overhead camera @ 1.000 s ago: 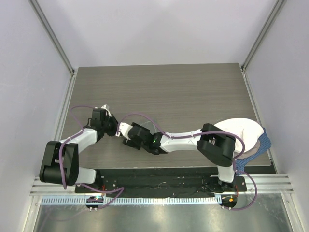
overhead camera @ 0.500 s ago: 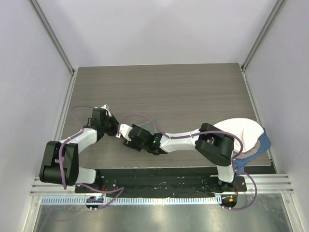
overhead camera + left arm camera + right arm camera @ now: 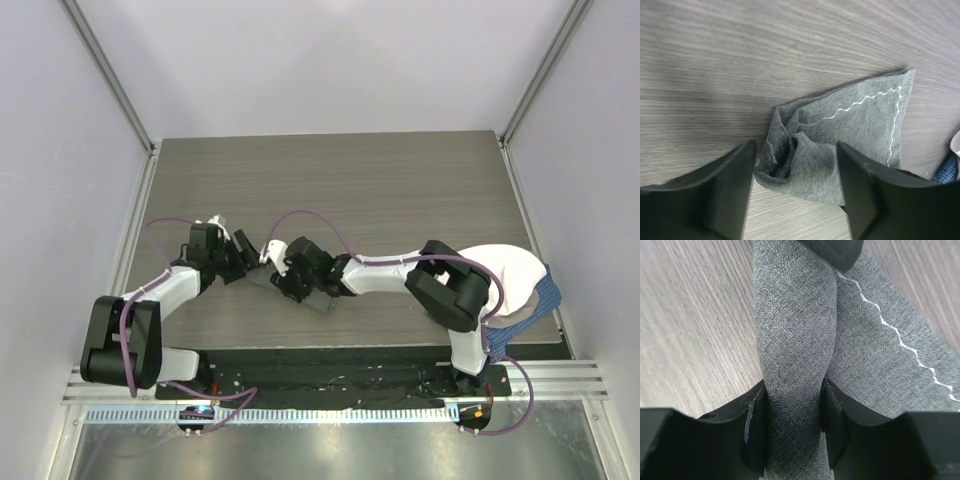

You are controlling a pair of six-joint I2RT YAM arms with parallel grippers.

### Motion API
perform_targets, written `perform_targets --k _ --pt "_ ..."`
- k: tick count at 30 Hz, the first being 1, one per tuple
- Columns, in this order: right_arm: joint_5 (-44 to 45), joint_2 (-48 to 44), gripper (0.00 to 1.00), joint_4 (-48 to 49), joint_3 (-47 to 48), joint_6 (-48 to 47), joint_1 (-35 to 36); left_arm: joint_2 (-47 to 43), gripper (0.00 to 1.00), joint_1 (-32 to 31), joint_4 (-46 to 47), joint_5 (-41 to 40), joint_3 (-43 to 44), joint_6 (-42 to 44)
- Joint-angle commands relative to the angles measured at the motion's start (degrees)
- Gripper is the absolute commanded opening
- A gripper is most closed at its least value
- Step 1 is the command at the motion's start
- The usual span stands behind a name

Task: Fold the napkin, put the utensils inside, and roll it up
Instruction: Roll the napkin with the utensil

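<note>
The napkin (image 3: 850,130) is a grey-green cloth with a pale zigzag hem, rolled into a small bundle at the left middle of the table (image 3: 400,190). From above only a bit of the napkin (image 3: 257,279) shows under the arms. My left gripper (image 3: 795,170) is open, with the roll's crumpled end lying loose on the table between its fingers (image 3: 730,190). My right gripper (image 3: 792,415) is shut on the napkin (image 3: 795,340), its pads squeezing the roll from both sides. Seen from above, the left gripper (image 3: 243,262) and right gripper (image 3: 275,272) nearly meet. The utensils are out of view.
A cream-white cloth (image 3: 500,265) lies at the table's right edge behind the right arm's elbow, with a blue checked cloth (image 3: 545,295) under it. A corner of the blue checked cloth (image 3: 946,170) shows in the left wrist view. Grey walls enclose the table.
My left gripper has opened and let go of the napkin's end. My right gripper has moved down a little and closed on the roll.
</note>
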Motion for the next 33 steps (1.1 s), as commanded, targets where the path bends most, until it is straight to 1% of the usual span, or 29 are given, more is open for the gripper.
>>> perform_targets --k 1,3,4,6,9,11,13,17,22,25,26,28,33 --pt "-17.4 1.3 0.47 -2.1 -0.3 5.4 -3.9 -5.5 0.74 0.1 -0.1 -5.0 0.6 0.2" --pt "-21.0 1.6 0.46 -2.1 -0.6 7.0 -4.9 -7.5 0.77 0.1 -0.1 -7.6 -0.7 0.2" --pt "-24.6 2.0 0.45 -2.1 -0.5 7.4 -5.3 -9.7 0.77 0.1 0.5 -8.1 -1.3 0.1" --pt "-27.5 2.5 0.43 -2.1 -0.3 8.2 -5.9 -11.5 0.77 0.1 1.4 -8.8 -3.2 -0.4" --pt "-33.0 3.9 0.42 -2.2 0.2 8.7 -7.1 -14.2 0.76 0.1 3.6 -8.1 -5.3 -0.5" --pt "-36.6 5.4 0.41 -2.2 0.6 10.4 -8.4 -14.6 0.74 0.1 4.7 -6.8 -6.2 -0.5" --pt "-38.3 6.4 0.41 -2.2 1.4 11.5 -9.2 -14.2 0.72 0.1 5.4 -4.6 -6.8 -0.5" --pt "-38.8 8.3 0.41 -2.4 2.6 13.0 -10.5 -13.1 0.67 0.1 5.5 -2.3 -7.7 -1.0" --pt "-37.4 9.9 0.41 -2.5 3.7 13.4 -11.1 -15.0 0.66 0.1 5.9 -3.0 -10.6 -2.3" --pt "-36.7 10.3 0.41 -2.6 4.2 13.3 -11.2 -15.7 0.63 0.1 6.7 -2.9 -11.6 -2.8" --pt "-36.2 10.4 0.41 -4.1 4.2 13.3 -11.2 -15.8 0.59 0.1 6.8 -2.7 -11.7 -3.0" --pt "-35.9 10.2 0.41 -4.2 4.2 13.3 -11.2 -15.3 0.55 0.1 7.3 -2.7 -12.0 -3.1" --pt "-35.0 9.1 0.41 -6.5 5.4 12.3 -11.3 -13.6 0.41 0.1 6.7 -2.5 -11.0 -2.8"
